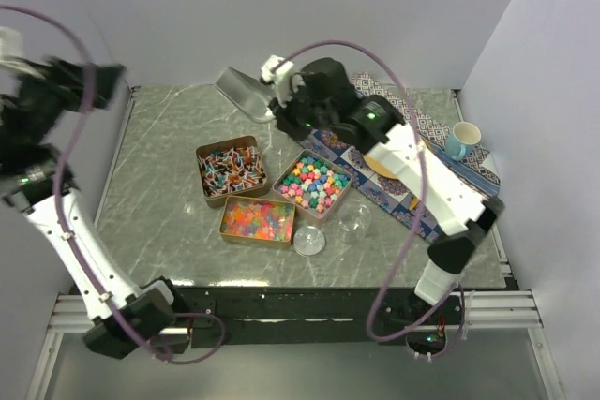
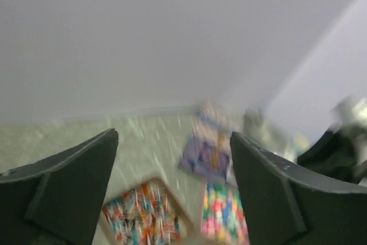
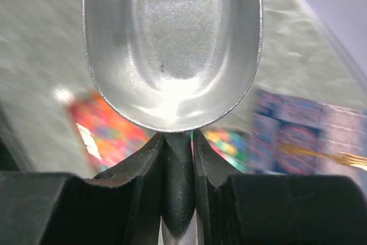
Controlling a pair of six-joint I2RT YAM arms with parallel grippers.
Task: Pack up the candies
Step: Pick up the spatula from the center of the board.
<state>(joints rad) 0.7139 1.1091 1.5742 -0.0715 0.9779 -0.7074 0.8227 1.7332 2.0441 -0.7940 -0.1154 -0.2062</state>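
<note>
Three copper tins hold the candies: wrapped stick sweets [image 1: 231,169], tiny orange-pink beads [image 1: 256,220] and chunky pastel pieces [image 1: 314,184]. My right gripper [image 3: 179,142] is shut on the dark handle of a metal scoop [image 3: 172,44], which is empty. In the top view the scoop [image 1: 242,91] hangs above the table behind the tins. My left gripper [image 2: 172,159] is open and empty, raised high at the far left [image 1: 89,77]. It looks down on the stick sweets [image 2: 140,216] and pastel pieces [image 2: 223,213], both blurred.
A clear round jar [image 1: 355,219] and its lid [image 1: 309,240] sit in front of the tins. A patterned cloth [image 1: 412,152] at the right carries a plate and a blue mug [image 1: 460,140]. White walls close in the marbled table [image 1: 159,166].
</note>
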